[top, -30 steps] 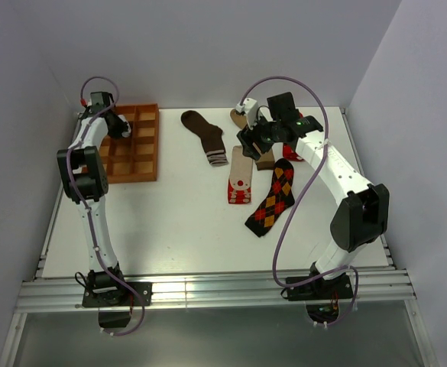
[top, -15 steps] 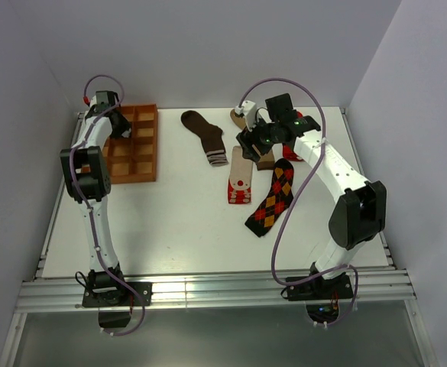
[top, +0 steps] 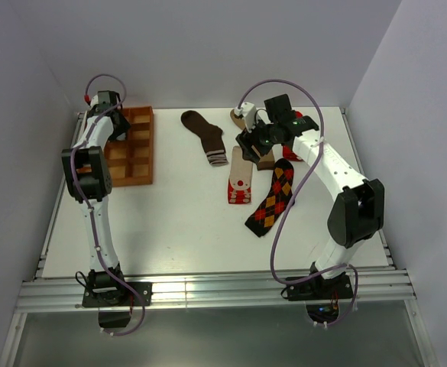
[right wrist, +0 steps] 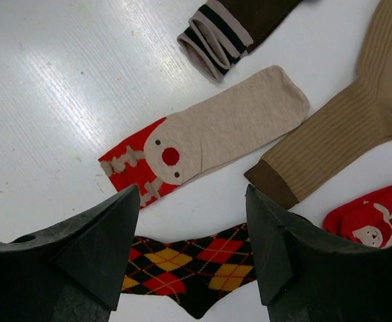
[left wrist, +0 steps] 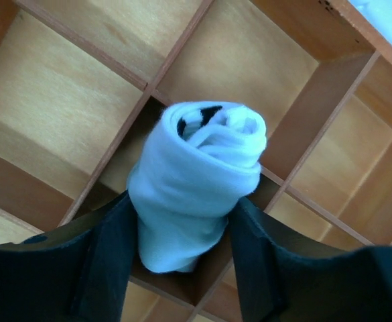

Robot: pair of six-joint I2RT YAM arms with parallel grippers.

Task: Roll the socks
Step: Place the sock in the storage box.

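A rolled white sock with a black mark (left wrist: pixel 199 174) sits in a cell of the orange-brown tray (left wrist: pixel 61 107). My left gripper (left wrist: pixel 182 201) is open, a finger on each side lightly against the roll. It hovers at the tray's back left corner (top: pixel 114 122). My right gripper (right wrist: pixel 192 194) is open and empty above the flat socks. Below it lie the beige red-toed sock (right wrist: pixel 216 131), the argyle sock (right wrist: pixel 196 258), the tan sock (right wrist: pixel 343 127), the red sock (right wrist: pixel 373 218) and the dark brown striped-cuff sock (right wrist: pixel 236 23).
The tray (top: pixel 139 145) stands at the table's back left. The dark brown sock (top: pixel 206 136), beige sock (top: pixel 240 177) and argyle sock (top: pixel 273 199) lie mid-table beside my right gripper (top: pixel 252 141). Walls close in on three sides.
The left gripper's jaws have widened around the rolled sock, and the left wrist has shifted slightly toward the back. The right arm has hardly moved.
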